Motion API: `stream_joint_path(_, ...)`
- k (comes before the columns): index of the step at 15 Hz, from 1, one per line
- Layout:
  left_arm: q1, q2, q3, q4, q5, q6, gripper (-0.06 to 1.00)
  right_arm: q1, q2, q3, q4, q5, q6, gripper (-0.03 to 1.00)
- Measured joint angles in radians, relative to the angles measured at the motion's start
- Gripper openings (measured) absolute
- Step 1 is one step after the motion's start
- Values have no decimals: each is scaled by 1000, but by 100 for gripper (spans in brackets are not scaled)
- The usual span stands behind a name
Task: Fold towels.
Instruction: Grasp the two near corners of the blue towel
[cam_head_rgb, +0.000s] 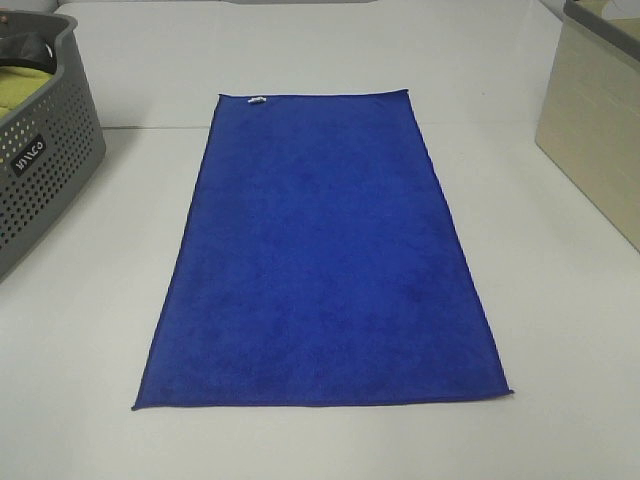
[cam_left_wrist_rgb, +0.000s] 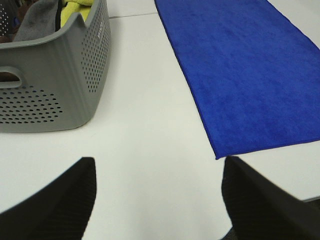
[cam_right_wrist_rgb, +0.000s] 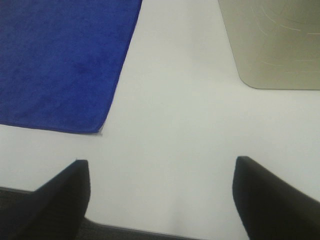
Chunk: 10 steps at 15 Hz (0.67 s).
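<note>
Ahead of both wide-open jaws, untouched, the towel (cam_head_rgb: 320, 250) lies flat.

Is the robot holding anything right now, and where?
No. Both the left gripper and right gripper are open and empty; the blue towel lies flat, untouched.

fuzzy cloth towel (cam_head_rgb: 320, 260), perforated plastic basket (cam_head_rgb: 45, 170)
</note>
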Motion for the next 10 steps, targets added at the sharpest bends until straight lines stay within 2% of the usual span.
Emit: stream_joint_path(10, 0, 0, 0, 0, 0, 0, 68, 0, 0, 0, 0, 0, 0, 76)
